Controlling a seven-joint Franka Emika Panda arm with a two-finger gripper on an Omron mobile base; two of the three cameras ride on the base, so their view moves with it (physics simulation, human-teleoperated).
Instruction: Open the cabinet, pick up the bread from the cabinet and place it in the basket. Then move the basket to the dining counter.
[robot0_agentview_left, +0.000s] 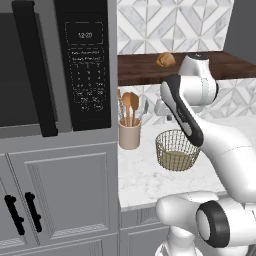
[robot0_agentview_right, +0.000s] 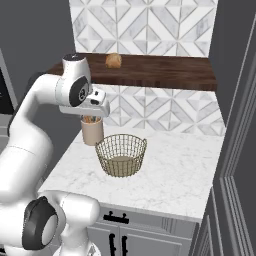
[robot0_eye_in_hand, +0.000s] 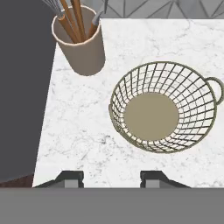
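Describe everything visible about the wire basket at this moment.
The basket is a round, bowl-shaped piece of thin golden wire mesh with a solid pale base and a small loop handle at its rim. It stands upright and empty on the white marble worktop, beside the beige utensil crock but apart from it. Nothing touches it.

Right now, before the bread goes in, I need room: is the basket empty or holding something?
Empty. The hand view looks into the basket and shows only its bare pale base; the bread sits on the cabinet shelf.
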